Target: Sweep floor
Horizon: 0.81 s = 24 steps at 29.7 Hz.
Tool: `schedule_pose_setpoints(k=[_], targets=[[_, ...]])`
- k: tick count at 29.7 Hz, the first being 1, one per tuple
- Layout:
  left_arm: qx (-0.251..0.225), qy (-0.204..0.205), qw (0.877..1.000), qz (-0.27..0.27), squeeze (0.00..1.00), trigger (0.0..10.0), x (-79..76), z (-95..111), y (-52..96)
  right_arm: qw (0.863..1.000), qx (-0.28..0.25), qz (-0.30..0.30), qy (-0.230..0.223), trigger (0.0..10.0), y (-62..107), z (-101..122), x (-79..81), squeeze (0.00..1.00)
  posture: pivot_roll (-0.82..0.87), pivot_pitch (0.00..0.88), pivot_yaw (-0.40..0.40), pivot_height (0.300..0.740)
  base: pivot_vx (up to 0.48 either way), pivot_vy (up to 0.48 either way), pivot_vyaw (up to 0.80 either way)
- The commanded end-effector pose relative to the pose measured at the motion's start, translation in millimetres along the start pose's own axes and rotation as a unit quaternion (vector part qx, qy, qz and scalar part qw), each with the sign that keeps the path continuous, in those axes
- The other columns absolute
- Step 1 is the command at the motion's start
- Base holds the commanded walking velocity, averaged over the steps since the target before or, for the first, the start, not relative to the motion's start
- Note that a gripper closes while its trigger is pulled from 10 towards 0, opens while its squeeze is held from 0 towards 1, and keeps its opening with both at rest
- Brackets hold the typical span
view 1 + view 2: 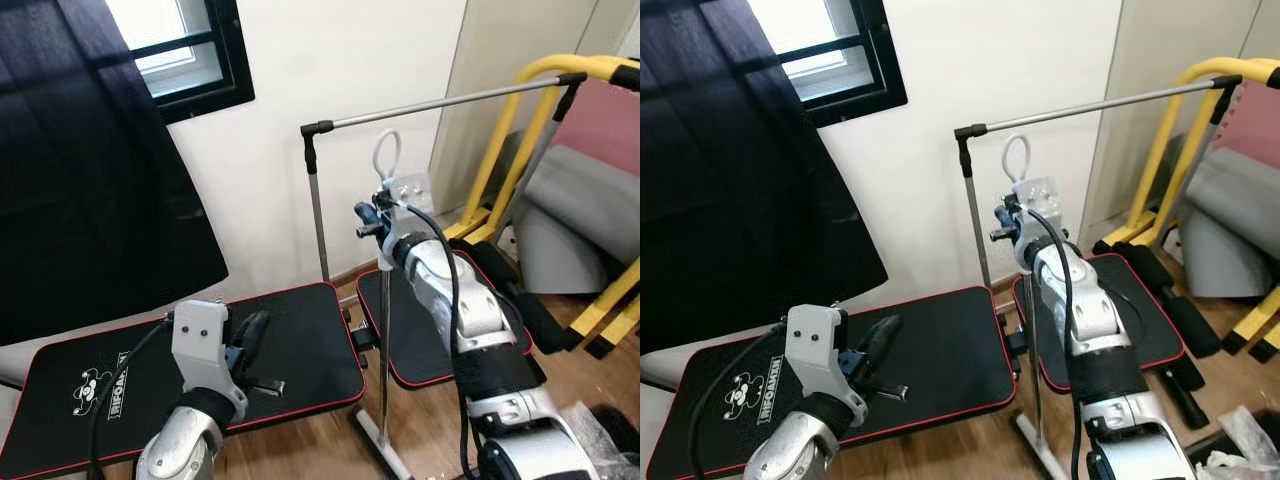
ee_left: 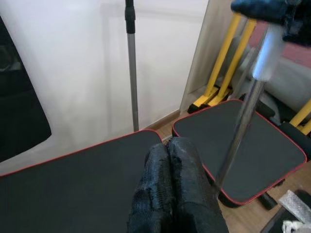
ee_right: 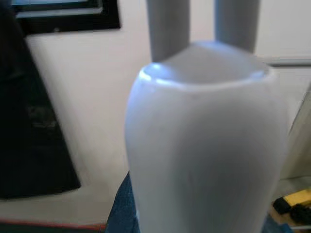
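Nearest, the left gripper point(image 1: 262, 335) hovers over the black red-edged mat point(image 1: 300, 340), its fingers point(image 2: 170, 189) pressed together on nothing. The right gripper point(image 1: 372, 222) is raised at centre, clamped on the upper end of the broom handle point(image 1: 385, 340), whose grey loop point(image 1: 386, 152) stands above it. The shaft drops to the wood floor point(image 1: 330, 440); its lower end is cut off, the head unseen. Behind stands a clothes rail point(image 1: 430, 105). Far right, yellow frames point(image 1: 520, 130); far left, a dark curtain point(image 1: 80, 170).

Head views look down; both wrist views share the broom handle point(image 2: 243, 121).
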State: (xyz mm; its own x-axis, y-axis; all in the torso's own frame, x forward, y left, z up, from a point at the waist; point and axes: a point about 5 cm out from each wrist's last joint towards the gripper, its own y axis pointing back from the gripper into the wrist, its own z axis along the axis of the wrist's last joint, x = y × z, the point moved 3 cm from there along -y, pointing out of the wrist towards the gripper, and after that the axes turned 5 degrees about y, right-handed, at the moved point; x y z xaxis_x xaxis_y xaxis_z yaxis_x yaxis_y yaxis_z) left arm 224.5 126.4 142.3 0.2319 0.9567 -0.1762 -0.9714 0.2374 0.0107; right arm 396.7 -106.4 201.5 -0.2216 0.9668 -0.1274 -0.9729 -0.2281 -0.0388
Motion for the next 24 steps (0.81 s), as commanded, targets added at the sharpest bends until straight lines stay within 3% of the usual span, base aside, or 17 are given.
schedule_pose_setpoints(k=[1, 8, 18, 19, 21, 22, 24], targets=[[0.009, -0.005, 1.000, 0.005, 0.00, 10.0, -0.8, -1, 3.9, 0.999, -0.031, -0.020, 0.003, 10.0, -5.1, 14, -4.5, 0.00, 0.06, 0.175, 0.000, 0.740, 0.000, 0.000, 0.00], [0.007, -0.006, 1.000, 0.008, 0.00, 10.0, -3.3, 2, 9.3, 0.999, -0.039, -0.020, -0.001, 10.0, -13.2, 21, -2.2, 0.00, 0.07, 0.198, -0.003, 0.740, 0.000, 0.000, 0.00], [0.007, -0.004, 1.000, 0.011, 0.00, 10.0, -6.7, 6, 13.1, 0.997, -0.029, 0.009, 0.071, 10.0, -21.8, 7, 17.5, 0.00, 0.08, 0.226, -0.007, 0.740, 0.000, 0.000, 0.00], [0.008, -0.004, 1.000, 0.011, 0.00, 10.0, -6.8, 6, 13.2, 0.997, -0.032, 0.014, 0.074, 10.0, -21.4, 7, 18.8, 0.29, 0.08, 0.226, -0.007, 0.740, 0.000, 0.000, 0.00], [0.008, -0.004, 1.000, 0.012, 0.00, 10.0, -6.8, 6, 13.3, 0.996, -0.035, 0.017, 0.075, 10.0, -21.4, 7, 19.5, 0.29, 0.08, 0.226, -0.007, 0.740, 0.000, 0.000, 0.00], [0.008, -0.004, 1.000, 0.012, 0.00, 10.0, -6.9, 6, 13.3, 0.996, -0.035, 0.022, 0.073, 10.0, -21.1, 6, 20.2, 1.00, 0.08, 0.226, -0.008, 0.740, 0.000, 0.000, 0.00], [0.008, -0.004, 1.000, 0.012, 0.00, 10.0, -7.0, 6, 13.3, 0.997, -0.033, 0.024, 0.072, 10.0, -20.9, 6, 20.0, 1.00, 0.08, 0.226, -0.008, 0.740, 0.000, 0.000, 0.00]])
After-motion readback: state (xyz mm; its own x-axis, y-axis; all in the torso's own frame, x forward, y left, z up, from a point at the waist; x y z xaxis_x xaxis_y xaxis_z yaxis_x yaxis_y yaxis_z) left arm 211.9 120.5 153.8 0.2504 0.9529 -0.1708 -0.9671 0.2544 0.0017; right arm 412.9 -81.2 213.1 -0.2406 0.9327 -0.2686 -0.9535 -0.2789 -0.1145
